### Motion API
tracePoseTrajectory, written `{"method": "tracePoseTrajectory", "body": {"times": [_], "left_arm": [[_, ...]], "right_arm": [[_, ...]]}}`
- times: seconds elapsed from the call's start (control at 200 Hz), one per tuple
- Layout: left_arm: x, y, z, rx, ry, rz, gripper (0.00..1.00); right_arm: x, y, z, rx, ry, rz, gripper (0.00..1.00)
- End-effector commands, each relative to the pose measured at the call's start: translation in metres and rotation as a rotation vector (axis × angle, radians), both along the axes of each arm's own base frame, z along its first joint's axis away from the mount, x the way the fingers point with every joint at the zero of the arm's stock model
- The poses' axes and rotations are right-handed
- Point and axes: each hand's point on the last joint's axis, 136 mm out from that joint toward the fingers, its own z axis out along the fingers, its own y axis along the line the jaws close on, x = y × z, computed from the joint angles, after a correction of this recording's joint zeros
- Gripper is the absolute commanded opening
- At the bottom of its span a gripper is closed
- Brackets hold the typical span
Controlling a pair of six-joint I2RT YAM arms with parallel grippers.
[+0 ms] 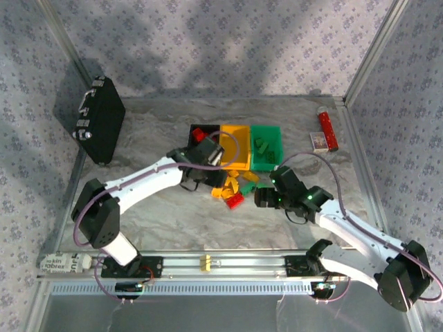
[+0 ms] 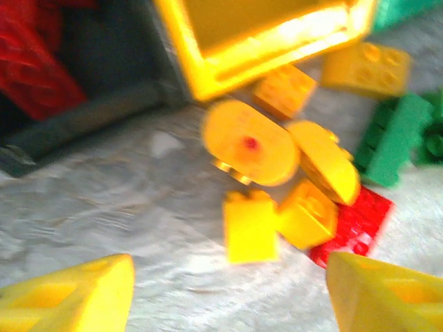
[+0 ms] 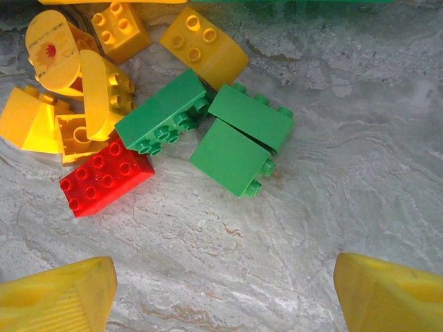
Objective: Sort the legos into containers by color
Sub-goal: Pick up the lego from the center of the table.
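Both spread and empty: left claw [image 2: 228, 294] over yellow bricks [image 2: 249, 225], right claw [image 3: 225, 294] by green bricks [image 3: 165, 112]. Bricks touch, so closing may pinch two colours or scatter neighbours.

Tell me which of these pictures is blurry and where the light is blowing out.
Left wrist view: soft and smeared throughout, with glare washing out the near rim of the yellow bin. Right wrist view: sharp, the studs on the green bricks crisp. Top view: even light on the table, dappled shadows across the back wall.
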Motion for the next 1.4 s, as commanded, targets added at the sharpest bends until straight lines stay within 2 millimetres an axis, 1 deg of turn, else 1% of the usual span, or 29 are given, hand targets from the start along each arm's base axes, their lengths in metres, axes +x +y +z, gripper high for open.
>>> {"method": "tracePoseTrajectory", "body": {"times": [0.0,0.075,0.235,0.26,0.34,0.42,0.515,0.73,0.86,0.925,0.984,1.054,1.124,1.169,1.289,1.394], "left_arm": [[-0.016,-0.017,-0.011,-0.010,0.010,-0.059,0.69],[-0.026,-0.026,-0.024,0.012,0.033,-0.096,0.66],[-0.045,-0.057,-0.046,0.014,0.078,-0.202,0.64],[-0.047,-0.060,-0.049,0.019,0.082,-0.206,0.64],[-0.048,-0.063,-0.063,0.050,0.111,-0.204,0.62],[-0.050,-0.065,-0.072,0.080,0.128,-0.214,0.61],[-0.051,-0.068,-0.079,0.101,0.135,-0.221,0.61],[-0.047,-0.070,-0.090,0.137,0.141,-0.227,0.61],[-0.047,-0.072,-0.093,0.151,0.160,-0.229,0.58],[-0.050,-0.074,-0.092,0.143,0.170,-0.234,0.56],[-0.054,-0.074,-0.092,0.147,0.173,-0.237,0.56],[-0.057,-0.072,-0.092,0.161,0.164,-0.230,0.60],[-0.061,-0.070,-0.093,0.162,0.166,-0.218,0.65],[-0.063,-0.069,-0.094,0.156,0.166,-0.208,0.66],[-0.067,-0.065,-0.099,0.149,0.177,-0.191,0.66],[-0.069,-0.063,-0.102,0.145,0.180,-0.181,0.62]], "right_arm": [[0.007,0.005,0.013,0.015,-0.027,0.011,0.84],[0.009,0.004,0.017,0.012,-0.034,0.008,0.84],[0.009,0.001,0.023,0.014,-0.053,-0.002,0.84],[0.005,-0.003,0.020,0.001,-0.037,-0.005,0.84],[0.003,-0.007,0.019,-0.004,-0.034,-0.012,0.84],[0.002,-0.010,0.019,-0.003,-0.034,-0.019,0.84],[0.000,-0.013,0.017,0.001,-0.032,-0.026,0.84],[0.000,-0.015,0.013,0.011,-0.027,-0.033,0.84],[-0.001,-0.018,0.012,0.009,-0.024,-0.037,0.84],[-0.001,-0.019,0.011,0.012,-0.026,-0.043,0.84],[-0.001,-0.020,0.011,0.020,-0.030,-0.046,0.84],[-0.001,-0.020,0.009,0.025,-0.024,-0.049,0.84],[-0.001,-0.021,0.009,0.025,-0.021,-0.051,0.84],[-0.001,-0.021,0.010,0.027,-0.022,-0.051,0.84],[-0.001,-0.021,0.013,0.034,-0.032,-0.053,0.84],[-0.001,-0.021,0.013,0.039,-0.033,-0.054,0.84]]}}
